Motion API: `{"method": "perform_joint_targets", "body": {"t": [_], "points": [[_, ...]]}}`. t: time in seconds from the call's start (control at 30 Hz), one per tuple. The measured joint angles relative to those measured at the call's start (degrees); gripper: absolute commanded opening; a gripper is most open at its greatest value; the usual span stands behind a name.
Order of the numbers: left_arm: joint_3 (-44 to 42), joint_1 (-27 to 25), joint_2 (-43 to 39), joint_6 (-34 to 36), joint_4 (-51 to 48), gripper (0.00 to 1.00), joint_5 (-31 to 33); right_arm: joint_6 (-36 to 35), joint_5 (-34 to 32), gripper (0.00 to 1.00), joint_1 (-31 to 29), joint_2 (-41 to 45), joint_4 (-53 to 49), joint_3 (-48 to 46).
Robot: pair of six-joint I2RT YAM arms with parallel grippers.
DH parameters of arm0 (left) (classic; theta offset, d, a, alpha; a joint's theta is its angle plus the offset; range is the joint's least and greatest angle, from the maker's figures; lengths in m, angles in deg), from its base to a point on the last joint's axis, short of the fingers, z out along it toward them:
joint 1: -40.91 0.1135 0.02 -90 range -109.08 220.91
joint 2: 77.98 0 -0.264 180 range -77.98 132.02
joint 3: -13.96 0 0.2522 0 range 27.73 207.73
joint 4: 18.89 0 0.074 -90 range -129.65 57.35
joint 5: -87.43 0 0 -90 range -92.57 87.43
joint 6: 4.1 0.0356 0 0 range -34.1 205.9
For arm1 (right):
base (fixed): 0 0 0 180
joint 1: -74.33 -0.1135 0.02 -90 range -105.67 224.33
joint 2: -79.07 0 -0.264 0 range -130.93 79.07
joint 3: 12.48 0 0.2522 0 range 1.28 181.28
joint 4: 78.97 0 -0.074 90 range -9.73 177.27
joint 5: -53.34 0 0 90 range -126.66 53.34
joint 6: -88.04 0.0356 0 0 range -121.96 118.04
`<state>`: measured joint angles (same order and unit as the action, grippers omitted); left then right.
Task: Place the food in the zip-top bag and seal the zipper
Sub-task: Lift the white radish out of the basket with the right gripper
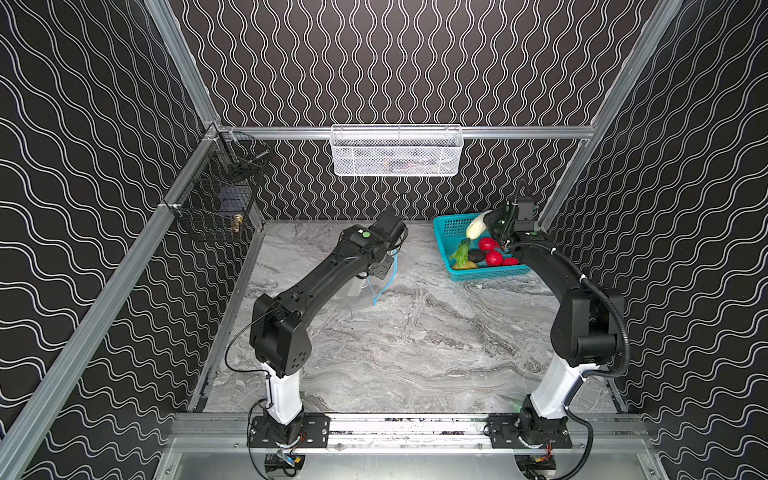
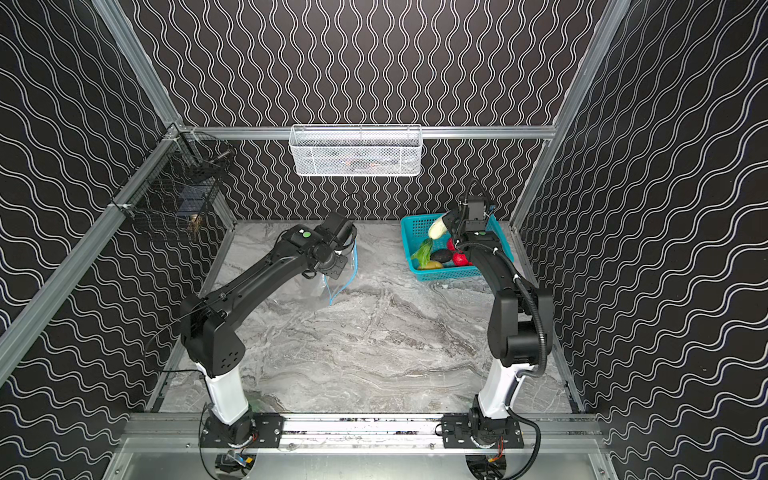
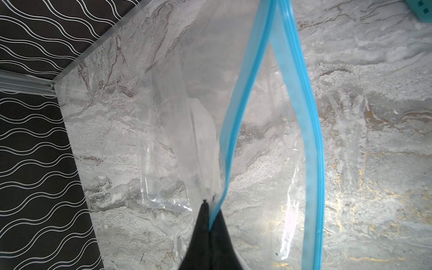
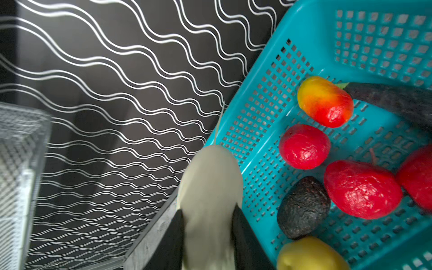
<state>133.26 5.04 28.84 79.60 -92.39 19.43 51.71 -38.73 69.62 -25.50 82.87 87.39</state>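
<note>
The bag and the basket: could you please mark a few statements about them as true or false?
1. The right gripper holds the white vegetable. True.
2. The left gripper is shut on the rim of the bag. True.
3. The mouth of the bag is sealed. False: the two blue strips of the zipper stand apart.
4. Red fruits lie in the basket. True.
5. The bag already holds food. False: it looks empty.

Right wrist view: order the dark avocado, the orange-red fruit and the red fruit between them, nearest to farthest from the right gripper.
1. Dark avocado, next to the yellow potato.
2. Red fruit, in the teal basket middle.
3. Orange-red fruit, beside the dark eggplant.
</note>
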Motion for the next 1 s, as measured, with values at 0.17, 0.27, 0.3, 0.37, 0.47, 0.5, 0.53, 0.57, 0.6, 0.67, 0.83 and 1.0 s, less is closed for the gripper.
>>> {"method": "perform_joint_targets", "body": {"t": [0.17,0.27,0.3,0.37,0.47,0.5,0.53,0.57,0.6,0.67,0.83,1.0], "points": [[0.7,0.0,0.0,-0.4,-0.2,0.0,-1.9,2.1,1.3,0.09,0.0,2.5,2.3,-3.1],[0.9,0.0,0.3,-0.9,-0.5,0.0,-2.8,2.4,1.8,0.1,0.0,4.2,3.9,-4.9],[1.0,0.0,0.5,-0.9,-0.5,0.0,-3.0,2.4,2.0,0.1,0.0,5.0,4.5,-5.7],[1.3,0.0,0.9,-1.0,-0.8,0.0,-3.4,2.5,2.2,0.1,0.0,6.7,5.5,-7.7],[1.6,0.0,1.0,-1.0,-0.9,0.0,-3.8,2.8,2.6,0.1,0.0,9.3,7.5,-10.4],[1.7,0.0,1.2,-1.0,-1.0,0.0,-3.9,2.9,2.6,0.1,0.0,9.7,7.9,-10.8],[1.8,0.0,1.4,-1.0,-1.0,0.0,-4.2,3.0,2.9,0.1,-0.1,10.1,8.5,-11.1],[2.0,0.0,1.6,-1.0,-1.2,0.0,-4.2,3.4,3.2,0.1,-0.1,10.5,9.1,-11.5],[2.1,0.0,1.8,-1.0,-1.2,0.0,-4.4,3.6,3.5,0.1,-0.1,10.8,9.6,-11.9],[2.7,0.0,2.3,-1.0,-1.3,0.0,-4.6,3.8,4.3,0.09,-0.2,11.8,10.6,-13.4],[2.8,0.0,2.5,-1.0,-1.3,0.0,-4.8,4.5,5.0,0.06,-0.3,15.2,13.5,-18.9],[1.8,0.0,2.4,-1.0,-1.3,0.0,-5.7,6.0,5.9,0.05,-1.1,18.9,17.7,-23.4]]}}
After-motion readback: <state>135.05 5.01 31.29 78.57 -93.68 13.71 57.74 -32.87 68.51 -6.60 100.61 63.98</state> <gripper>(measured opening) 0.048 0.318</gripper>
